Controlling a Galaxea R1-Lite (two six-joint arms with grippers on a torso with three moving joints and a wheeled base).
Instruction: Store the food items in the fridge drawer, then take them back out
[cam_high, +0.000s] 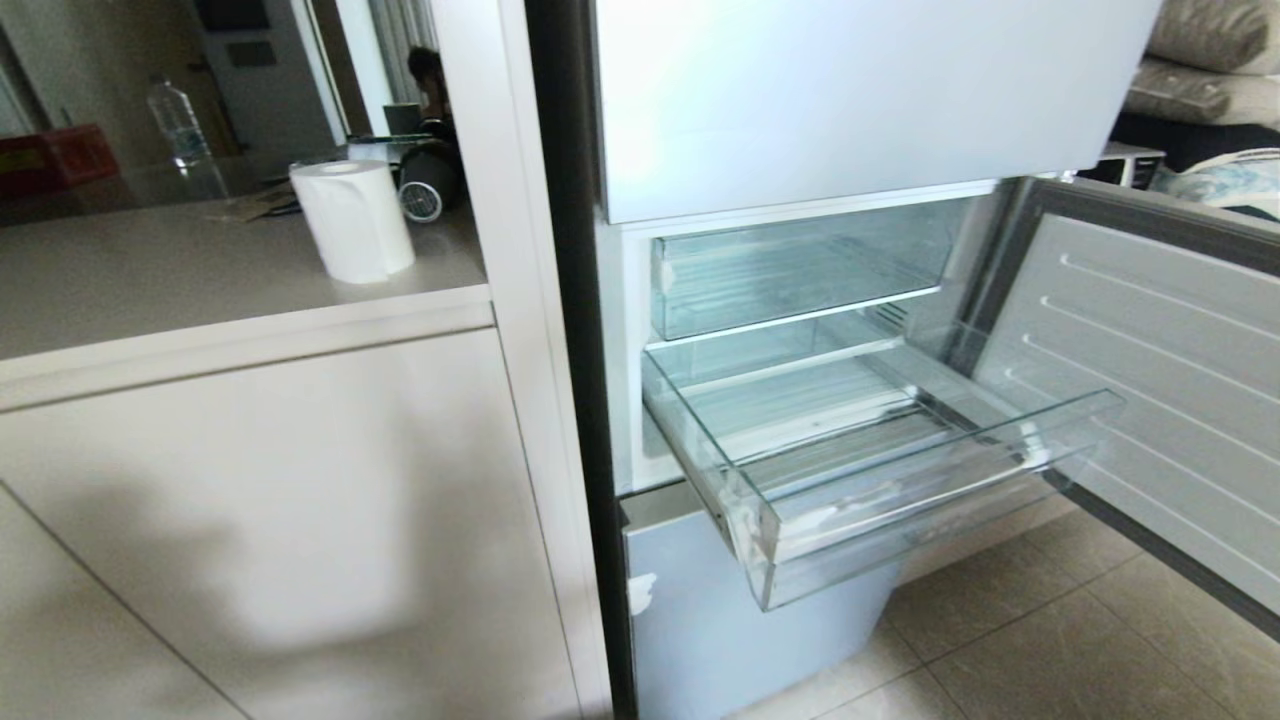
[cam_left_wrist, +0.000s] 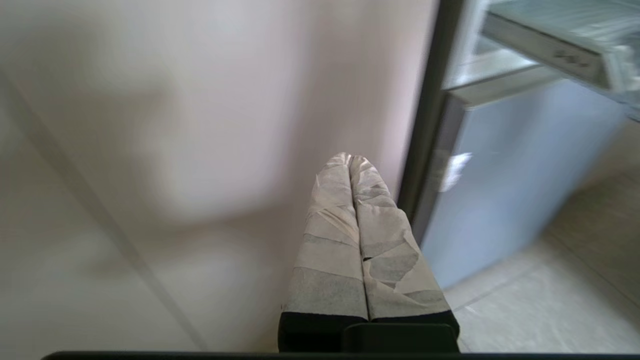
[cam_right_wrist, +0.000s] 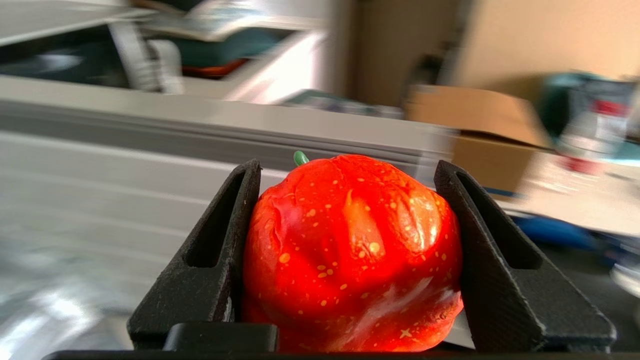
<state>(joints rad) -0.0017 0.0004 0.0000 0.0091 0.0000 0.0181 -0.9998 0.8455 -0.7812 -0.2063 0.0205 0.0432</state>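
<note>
- Head view: an open fridge stands right of a pale counter (cam_high: 200, 290) holding a paper-towel roll (cam_high: 352, 220). The clear fridge drawer (cam_high: 860, 470) is pulled out, nothing in it, above a tiled floor (cam_high: 1050, 640). No arm shows.
- Left wrist view: the left gripper (cam_left_wrist: 350, 162), taped fingers pressed together, hangs beside a white cabinet panel (cam_left_wrist: 200, 125).
- Right wrist view: the right gripper (cam_right_wrist: 347, 172) pinches a speckled red food item (cam_right_wrist: 350, 250); the blurred room behind shows a cardboard box (cam_right_wrist: 475, 125).

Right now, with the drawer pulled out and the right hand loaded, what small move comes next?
Probably carry the right hand, clamped on a red food item, over the fridge drawer, which stands pulled out and looks empty. Neither arm shows in the head view.
</note>
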